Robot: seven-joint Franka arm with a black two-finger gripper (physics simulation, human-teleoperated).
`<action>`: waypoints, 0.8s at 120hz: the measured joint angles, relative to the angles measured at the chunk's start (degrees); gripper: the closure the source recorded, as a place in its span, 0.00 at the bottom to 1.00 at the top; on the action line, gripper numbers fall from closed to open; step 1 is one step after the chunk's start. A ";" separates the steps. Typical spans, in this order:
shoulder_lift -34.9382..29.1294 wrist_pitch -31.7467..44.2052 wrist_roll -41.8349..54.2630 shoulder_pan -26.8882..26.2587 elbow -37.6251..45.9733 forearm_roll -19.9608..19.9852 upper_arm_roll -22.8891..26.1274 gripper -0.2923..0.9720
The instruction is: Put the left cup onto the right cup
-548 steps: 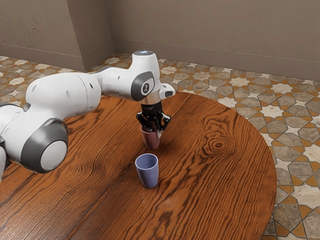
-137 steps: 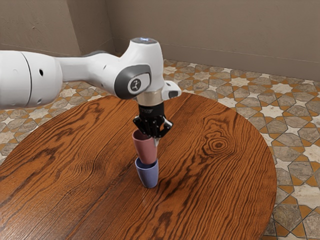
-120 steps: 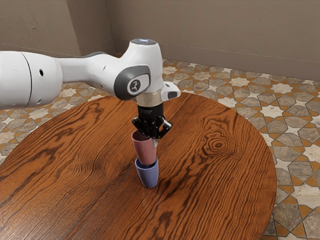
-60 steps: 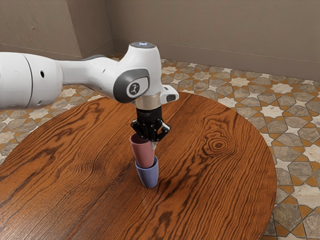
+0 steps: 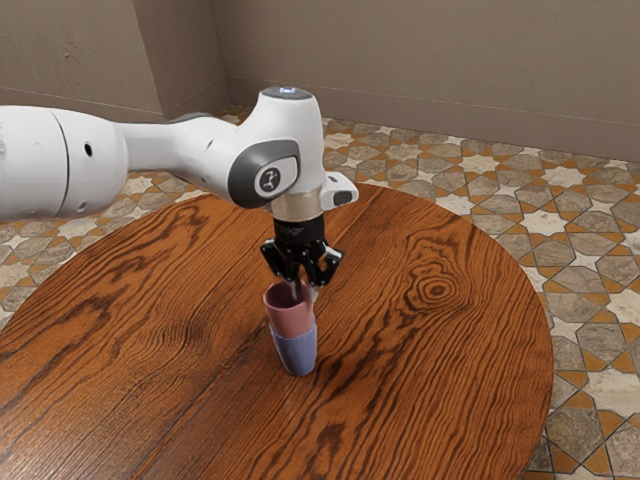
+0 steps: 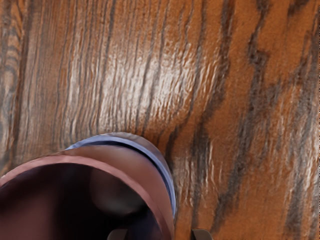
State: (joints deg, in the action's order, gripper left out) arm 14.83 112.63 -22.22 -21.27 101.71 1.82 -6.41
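Note:
The dark red cup [image 5: 290, 312] sits upright, nested inside the blue-purple cup [image 5: 298, 353], near the middle of the round wooden table [image 5: 450, 380]. Only the blue cup's lower part shows below it. My gripper [image 5: 303, 283] hangs just over the red cup's rim on the exterior view's right side. It is open, with one finger on either side of the cup wall and a gap to each. In the wrist view the red cup's rim [image 6: 107, 172] lies right under my hand. The blue rim [image 6: 159, 159] rings it, and two dark fingertips [image 6: 117, 234] straddle the wall.
Bare wood surrounds the stacked cups on all sides. The table's round edge [image 5: 540, 330] curves along the exterior view's right, with patterned floor tiles [image 5: 590, 250] beyond it and plain walls behind.
My hand came down with the red cup over the blue one. The red cup has dropped deeper into the blue cup, and my fingers have spread off its rim.

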 joint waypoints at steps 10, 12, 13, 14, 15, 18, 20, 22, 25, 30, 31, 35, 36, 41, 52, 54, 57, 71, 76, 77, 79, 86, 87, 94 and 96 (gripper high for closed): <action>0.03 0.01 0.01 0.00 0.00 0.23 0.00 0.55; 0.03 0.02 0.02 0.00 0.00 0.26 0.00 0.52; 0.03 0.02 0.02 0.00 0.00 0.27 0.00 0.51; 0.03 0.02 0.02 0.00 0.00 0.28 0.00 0.50; 0.03 0.02 0.02 0.00 0.00 0.29 0.00 0.49; 0.03 0.02 0.02 0.00 0.00 0.32 0.00 0.47; 0.03 0.02 0.03 0.00 0.00 0.34 0.00 0.45; 0.03 0.02 0.03 0.00 0.00 0.36 0.00 0.44; 0.03 0.03 0.03 0.00 0.00 0.38 0.00 0.41; 0.03 0.03 0.04 0.00 0.00 0.40 0.00 0.39; 0.03 0.03 0.04 0.00 0.00 0.40 0.00 0.38; 0.03 0.03 0.05 0.00 0.00 0.42 0.00 0.36; 0.03 0.03 0.05 0.00 0.00 0.42 0.00 0.36; -0.01 0.02 0.06 0.00 -0.05 0.43 -0.05 0.34; -0.42 -0.03 0.09 0.00 -0.35 0.36 -0.14 0.31; -0.56 -0.04 0.09 0.00 -0.42 0.33 -0.15 0.30; -0.78 -0.08 0.10 -0.01 -0.54 0.27 -0.16 0.30; -2.76 -0.62 0.15 -0.44 -1.34 -0.06 -0.25 0.28; -3.73 -0.98 0.18 -0.50 -1.51 -0.14 -0.26 0.27; -4.04 -1.10 0.19 -0.50 -1.55 -0.15 -0.24 0.27; -4.55 -1.33 0.21 -0.51 -1.63 -0.17 -0.23 0.27; -6.45 -2.43 0.39 -0.57 -2.02 -0.23 -0.14 0.27; -6.71 -2.68 0.45 -0.59 -2.18 -0.24 -0.15 0.27; -7.88 -4.87 1.33 -0.65 -4.26 -0.27 -0.22 0.26; -8.05 -5.61 1.73 -0.63 -5.16 -0.28 -0.23 0.26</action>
State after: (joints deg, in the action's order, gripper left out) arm 6.79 107.02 -20.50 -21.91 96.56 1.54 -6.65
